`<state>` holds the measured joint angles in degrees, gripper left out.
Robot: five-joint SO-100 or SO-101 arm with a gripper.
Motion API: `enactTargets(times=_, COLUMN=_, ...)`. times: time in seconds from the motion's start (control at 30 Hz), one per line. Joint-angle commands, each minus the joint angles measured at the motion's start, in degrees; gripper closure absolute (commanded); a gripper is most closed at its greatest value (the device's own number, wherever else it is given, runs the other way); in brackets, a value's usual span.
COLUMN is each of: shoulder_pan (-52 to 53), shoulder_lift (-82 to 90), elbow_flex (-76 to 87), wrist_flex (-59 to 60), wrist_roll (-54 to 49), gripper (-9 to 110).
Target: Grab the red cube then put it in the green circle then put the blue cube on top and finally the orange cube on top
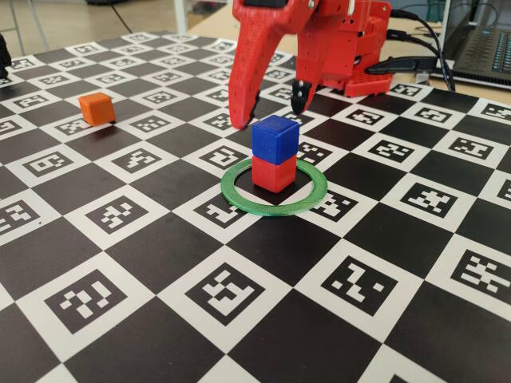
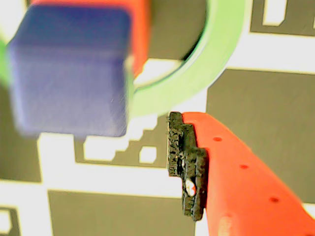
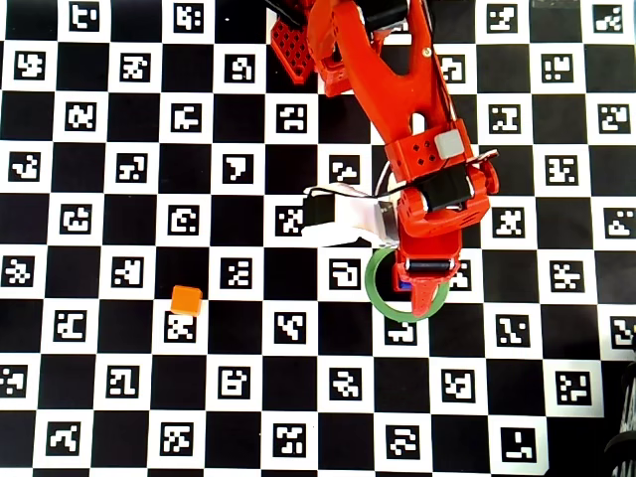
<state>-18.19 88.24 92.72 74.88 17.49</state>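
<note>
The red cube (image 1: 273, 174) stands inside the green circle (image 1: 307, 201), and the blue cube (image 1: 275, 138) sits squarely on top of it. My red gripper (image 1: 270, 112) hangs just behind the stack, open, its fingers spread and holding nothing. In the wrist view the blue cube (image 2: 69, 73) fills the upper left, with a strip of the red cube (image 2: 141, 34) behind it and the green circle (image 2: 211, 64) curving past. One black-padded finger (image 2: 187, 167) shows at lower right, clear of the cube. The orange cube (image 1: 97, 108) lies alone at far left, and in the overhead view the orange cube (image 3: 186, 299) is left of the ring.
The board is a black-and-white checker of printed markers. In the overhead view the arm (image 3: 397, 109) reaches down from the top centre and hides most of the stack. A laptop (image 1: 483, 44) and cables lie beyond the board's far right edge.
</note>
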Motion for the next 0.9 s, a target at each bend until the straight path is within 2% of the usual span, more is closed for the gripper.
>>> enactTargets(times=0.0, shoulder_pan=-0.53, shoulder_lift=6.33, elbow_flex=-7.65, wrist_flex=5.27, wrist_roll=-1.05, gripper=56)
enactTargets(times=0.17, shoulder_pan=1.76, shoulder_lift=9.76, elbow_flex=-16.87, wrist_flex=17.31, wrist_roll=-6.77, gripper=52)
enactTargets(times=0.37, shoulder_pan=11.51, shoulder_lift=10.63, elbow_flex=-29.44, wrist_flex=29.97, wrist_roll=-18.90, gripper=53)
enactTargets(times=0.63, shoulder_pan=26.10, shoulder_lift=10.81, elbow_flex=-31.03, wrist_flex=30.06, wrist_roll=-29.18, gripper=55)
enactTargets(times=0.87, shoulder_pan=34.72, shoulder_lift=5.80, elbow_flex=-33.49, wrist_flex=30.06, wrist_roll=-36.12, gripper=55)
